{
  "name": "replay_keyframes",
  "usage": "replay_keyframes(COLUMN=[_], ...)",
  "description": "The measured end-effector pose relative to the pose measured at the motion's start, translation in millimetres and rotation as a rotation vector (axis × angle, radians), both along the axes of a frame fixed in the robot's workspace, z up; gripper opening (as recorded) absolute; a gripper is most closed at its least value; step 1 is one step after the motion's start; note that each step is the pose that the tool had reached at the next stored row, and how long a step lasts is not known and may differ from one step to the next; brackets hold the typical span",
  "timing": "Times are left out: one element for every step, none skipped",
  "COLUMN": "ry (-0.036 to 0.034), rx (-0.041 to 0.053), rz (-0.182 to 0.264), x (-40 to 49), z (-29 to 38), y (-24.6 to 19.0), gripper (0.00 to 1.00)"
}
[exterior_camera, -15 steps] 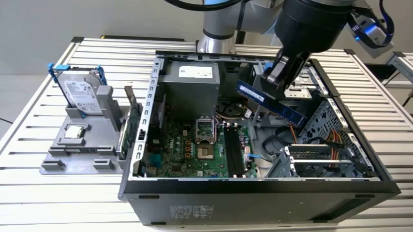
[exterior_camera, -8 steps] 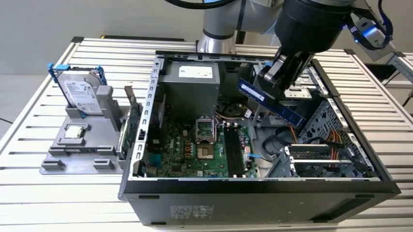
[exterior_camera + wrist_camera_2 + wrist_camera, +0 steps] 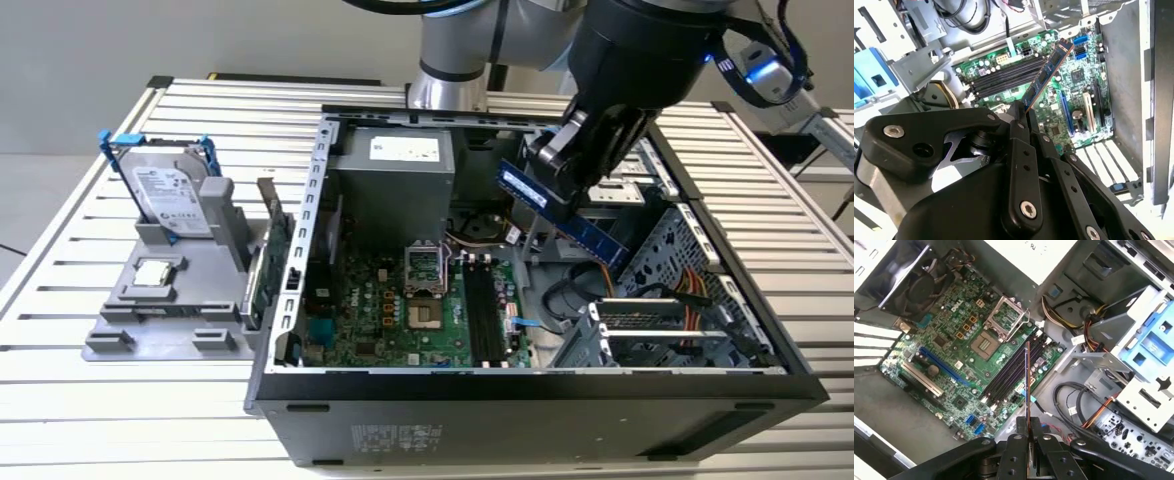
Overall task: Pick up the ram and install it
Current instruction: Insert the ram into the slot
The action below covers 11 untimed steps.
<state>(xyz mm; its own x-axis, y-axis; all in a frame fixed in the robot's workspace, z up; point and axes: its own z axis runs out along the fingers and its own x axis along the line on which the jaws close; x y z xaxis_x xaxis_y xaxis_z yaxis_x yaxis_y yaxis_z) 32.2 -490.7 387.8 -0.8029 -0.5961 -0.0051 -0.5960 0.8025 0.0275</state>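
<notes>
Ram [image 3: 594,240]: a dark blue stick, tilted, held in the air over the open case [image 3: 534,385]; seen edge-on in the first wrist view [image 3: 1027,382].
Pincer [image 3: 558,178]: closed on the middle of the ram, a finger on each flat side.
Memory slots [image 3: 1006,377]: black rows on the motherboard [image 3: 949,365], below the ram and apart from it.
Hard drive [image 3: 167,195]: upright in a blue frame, on the table [image 3: 134,420], on the exterior view's left of the case.

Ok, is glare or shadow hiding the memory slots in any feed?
No. First wrist view: the memory slots are evenly lit behind the edge-on ram. Second wrist view: bright wash on the drive cage, slots readable. Exterior view: the case shades the board slightly, slots visible.
</notes>
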Motion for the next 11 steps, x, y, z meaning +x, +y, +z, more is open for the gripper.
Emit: replay_keyframes(ry=[0.0,0.0,0.0,-0.0001,0.0,0.0,0.0,0.0,0.0,0.0,0.0], rx=[0.0001,0.0001,0.0001,0.0001,0.0001,0.0001,0.0001,0.0,0.0001,0.0001,0.0], rz=[-0.011,-0.023,-0.035,-0.046,-0.056,-0.067,-0.078,-0.088,-0.099,-0.109,-0.119], x=[0.0,0.0,-0.1,-0.1,-0.2,-0.2,-0.3,-0.3,-0.4,-0.5,-0.5], z=[0.0,-0.1,-0.1,-0.1,0.0,0.0,0.0,0.0,0.0,0.0,0.0], y=[0.0,0.0,0.0,0.0,0.0,0.0,0.0,0.0,0.0,0.0,0.0], gripper=[0.0,0.0,0.0,0.0,0.0,0.0,0.0,0.0,0.0,0.0,0.0])
